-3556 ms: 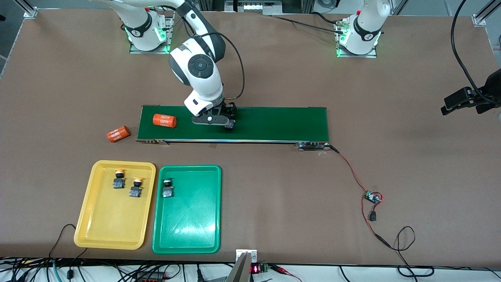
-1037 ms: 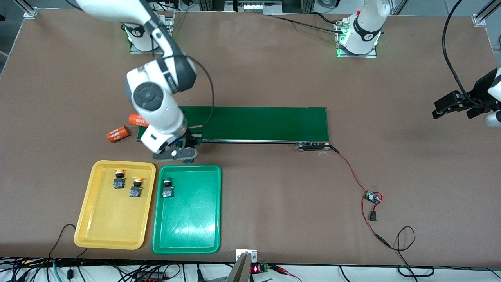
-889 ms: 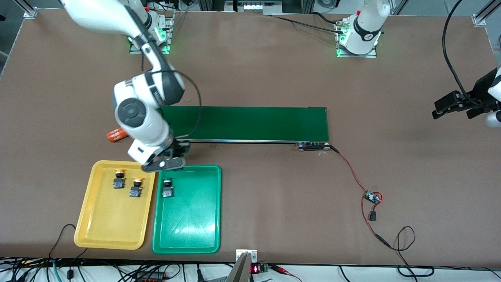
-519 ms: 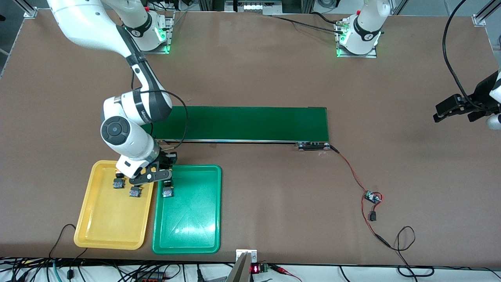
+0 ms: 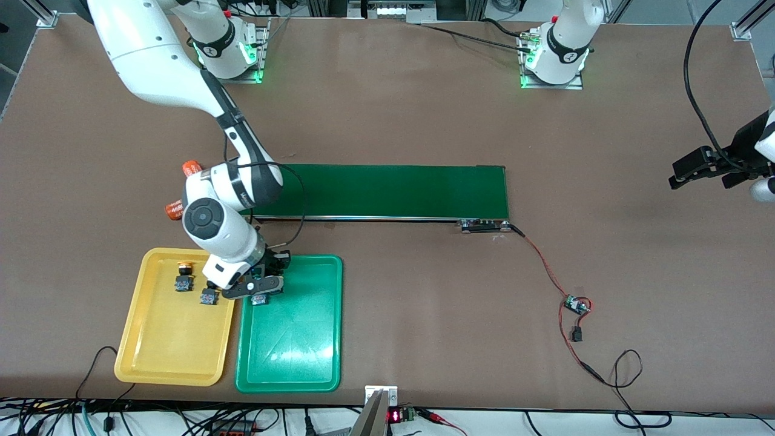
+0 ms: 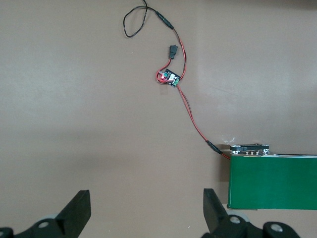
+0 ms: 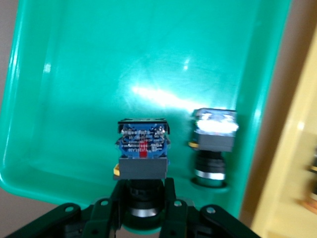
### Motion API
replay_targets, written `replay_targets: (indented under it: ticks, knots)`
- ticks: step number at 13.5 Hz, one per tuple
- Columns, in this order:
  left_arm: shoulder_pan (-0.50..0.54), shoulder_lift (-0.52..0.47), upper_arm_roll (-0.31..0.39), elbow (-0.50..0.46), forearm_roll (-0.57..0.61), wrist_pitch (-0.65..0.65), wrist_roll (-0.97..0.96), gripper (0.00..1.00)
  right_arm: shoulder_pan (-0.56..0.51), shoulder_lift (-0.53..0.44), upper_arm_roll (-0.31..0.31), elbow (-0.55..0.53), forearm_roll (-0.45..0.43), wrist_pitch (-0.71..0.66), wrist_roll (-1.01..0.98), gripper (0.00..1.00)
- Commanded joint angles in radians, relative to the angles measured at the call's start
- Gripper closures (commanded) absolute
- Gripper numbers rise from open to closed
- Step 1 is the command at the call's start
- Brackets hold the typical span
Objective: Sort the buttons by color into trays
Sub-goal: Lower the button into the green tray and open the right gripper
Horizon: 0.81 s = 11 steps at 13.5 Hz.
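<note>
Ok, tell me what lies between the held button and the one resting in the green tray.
Nothing: the right wrist view shows bare green tray floor between held button and resting button.

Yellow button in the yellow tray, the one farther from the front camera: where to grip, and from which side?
Probably grip the yellow button by its black blocky body, coming straight down. Its round cap points away from the front camera, so the flat body sides face the table's two ends. It sits apart from the yellow tray rim and from its neighbour.

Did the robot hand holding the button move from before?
Yes. The right gripper, shut on a green button, has gone from over the conveyor belt to over the green tray.
</note>
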<state>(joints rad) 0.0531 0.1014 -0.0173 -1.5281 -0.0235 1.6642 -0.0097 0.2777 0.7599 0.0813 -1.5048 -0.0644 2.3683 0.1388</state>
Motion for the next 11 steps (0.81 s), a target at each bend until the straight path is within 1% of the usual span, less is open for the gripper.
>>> replay_targets:
  ticks: [1,3,7,10,11]
  knots:
    - [0.008,0.001,0.004,-0.009,-0.004,-0.004,0.019,0.00,0.009,0.039,0.003,0.031,-0.014,0.044,-0.002,0.93]
    - [0.008,0.003,0.005,-0.009,-0.004,-0.004,0.019,0.00,0.009,0.062,0.003,0.031,-0.015,0.087,-0.002,0.93]
    - [0.007,0.001,0.005,-0.009,-0.004,-0.004,0.020,0.00,0.009,0.079,0.000,0.031,-0.017,0.114,-0.004,0.91]
    - [0.007,-0.005,-0.003,-0.009,-0.004,-0.012,0.020,0.00,0.009,0.110,-0.006,0.031,-0.017,0.163,-0.010,0.91]
    - [0.005,-0.008,-0.003,-0.009,-0.004,-0.015,0.020,0.00,0.009,0.116,-0.006,0.031,-0.018,0.173,-0.010,0.84]
